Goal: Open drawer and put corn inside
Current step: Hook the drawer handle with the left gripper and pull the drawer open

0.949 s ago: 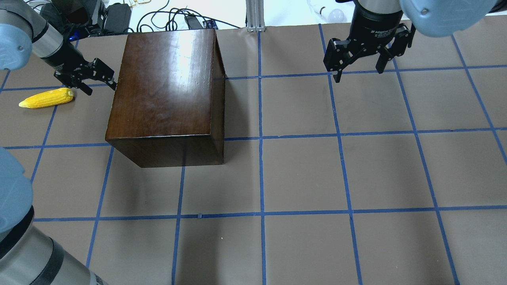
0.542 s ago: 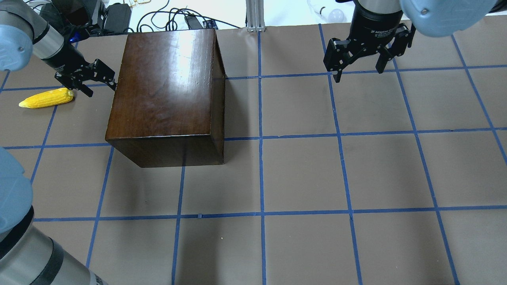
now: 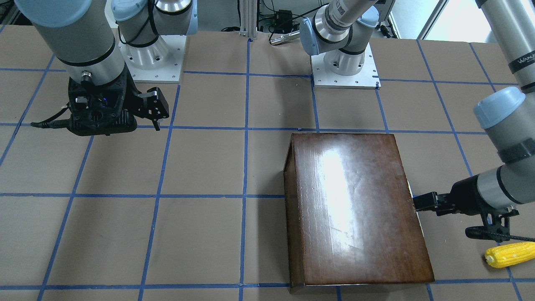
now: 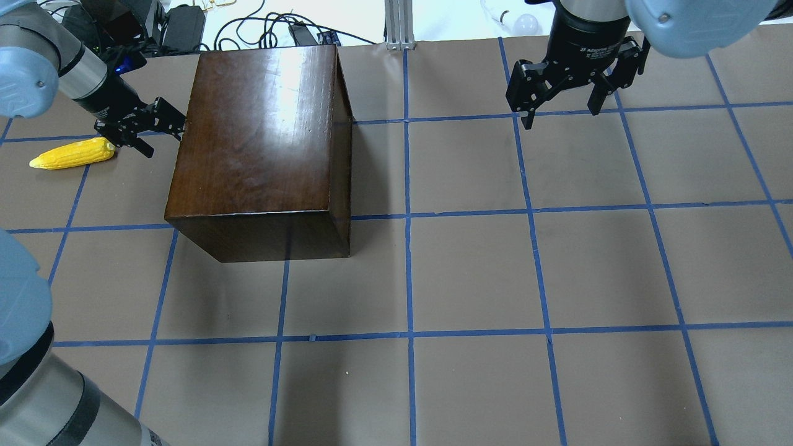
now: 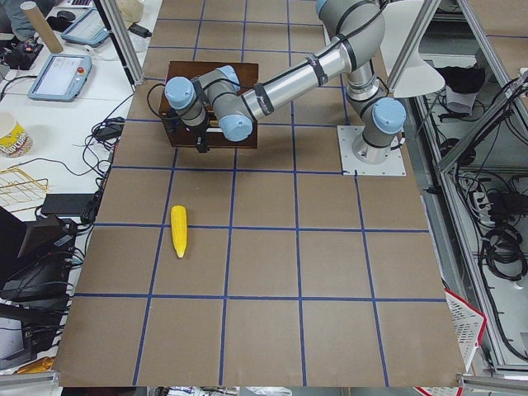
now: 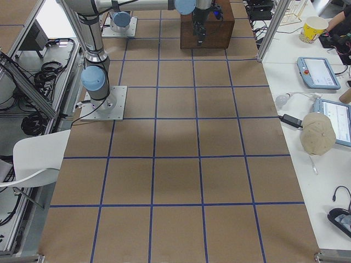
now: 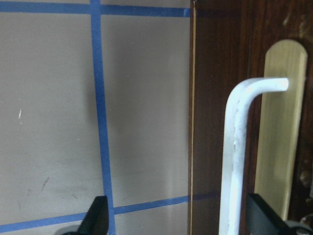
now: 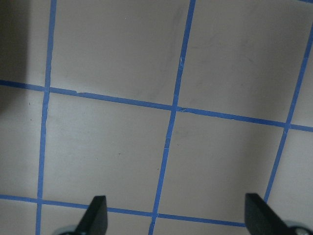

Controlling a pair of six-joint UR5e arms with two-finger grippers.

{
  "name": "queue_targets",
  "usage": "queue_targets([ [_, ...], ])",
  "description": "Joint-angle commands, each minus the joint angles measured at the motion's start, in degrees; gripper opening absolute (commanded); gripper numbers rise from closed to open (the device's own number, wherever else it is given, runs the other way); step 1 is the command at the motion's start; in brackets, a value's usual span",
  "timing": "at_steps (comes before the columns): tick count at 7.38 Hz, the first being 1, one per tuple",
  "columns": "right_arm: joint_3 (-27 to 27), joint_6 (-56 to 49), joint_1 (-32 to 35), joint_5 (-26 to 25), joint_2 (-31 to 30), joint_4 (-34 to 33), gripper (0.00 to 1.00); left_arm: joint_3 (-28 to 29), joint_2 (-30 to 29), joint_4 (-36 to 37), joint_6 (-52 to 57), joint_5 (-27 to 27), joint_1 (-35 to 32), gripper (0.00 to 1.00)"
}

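Note:
The glossy dark-brown cabinet stands at the table's far left. Its drawer is shut. The left wrist view shows the drawer's dark front with a pale bent handle over a brass plate. My left gripper is open at the cabinet's left face, and in the left wrist view its fingertips stand on either side of the handle. The yellow corn lies on the table just left of that gripper, and also shows in the front view. My right gripper is open and empty at the far right.
Brown paper with a blue tape grid covers the table. Cables and dark boxes lie beyond the far edge behind the cabinet. The right wrist view shows only bare table under the right gripper.
My left gripper has moved a little closer to the cabinet's left face and turned slightly. The corn, the cabinet and the right arm have not moved.

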Motion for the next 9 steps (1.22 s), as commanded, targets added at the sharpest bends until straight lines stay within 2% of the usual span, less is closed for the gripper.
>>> queue_targets([
  [1,0.0,0.0,0.0,-0.1,0.0,0.0,1.00,-0.1,-0.7,0.1,0.1,-0.1,0.2,0.98],
  [7,0.0,0.0,0.0,0.0,0.0,0.0,1.00,-0.5,-1.3,1.7,0.0,-0.1,0.2,0.98],
  [9,0.0,0.0,0.0,0.0,0.0,0.0,1.00,-2.4,-1.0,7.1,0.0,0.1,0.3,0.98],
])
